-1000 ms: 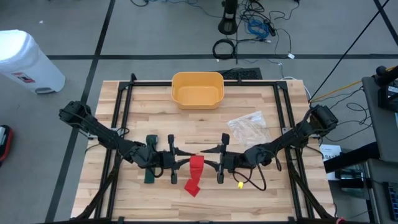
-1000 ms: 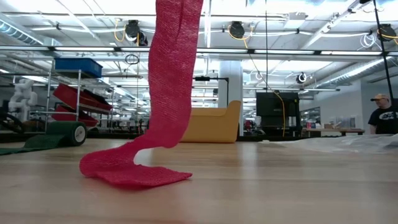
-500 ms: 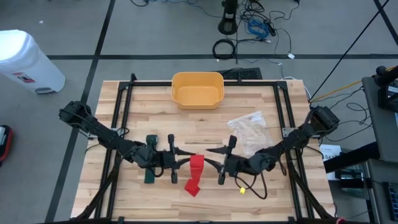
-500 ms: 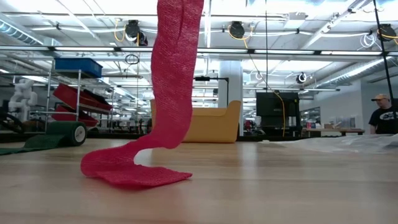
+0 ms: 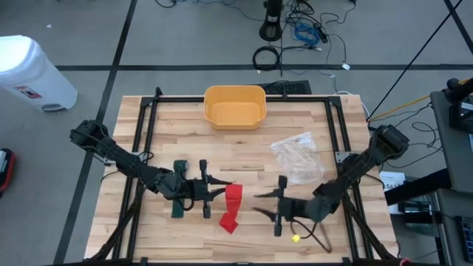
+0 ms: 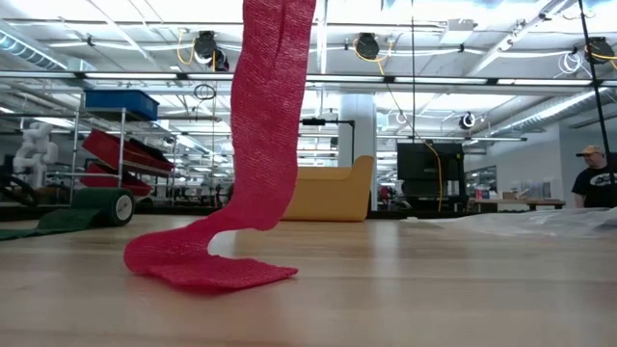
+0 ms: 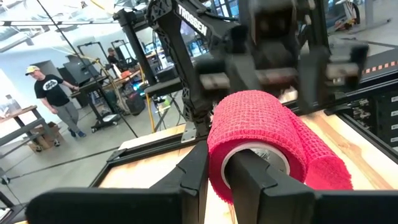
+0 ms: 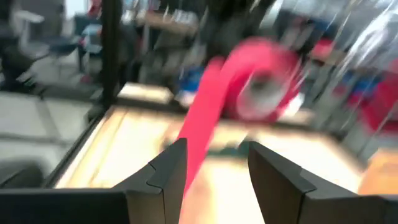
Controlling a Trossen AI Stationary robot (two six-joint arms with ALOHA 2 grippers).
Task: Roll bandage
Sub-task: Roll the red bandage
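Note:
A red bandage roll (image 5: 233, 193) with a white core is held above the table's near middle by my left gripper (image 5: 220, 194), which is shut on it; the roll fills the left wrist view (image 7: 261, 124). Its loose strip (image 6: 270, 116) hangs down, and the strip's lower end (image 6: 207, 267) lies folded on the wood. My right gripper (image 5: 260, 205) is open and empty, right of the roll and apart from it; its wrist view shows the roll (image 8: 261, 74) ahead of the open fingers. My left gripper holds the roll by its wall at the open end (image 7: 217, 155), with one finger (image 7: 249, 177) inside the white core and the other (image 7: 194, 177) outside. The fingers come level from the table's left. The roll is lifted clear, and its strip hangs down to the table.
A green bandage roll (image 5: 179, 168) with a strip trailing toward the near edge lies under my left arm. A yellow bin (image 5: 234, 106) stands at the far middle. A clear plastic bag (image 5: 295, 155) lies at the right. A small yellow object (image 5: 295, 238) moves with my right gripper.
My right gripper has drawn back from the red roll toward the table's near and right edges, staying open. The roll and its hanging strip have kept their place.

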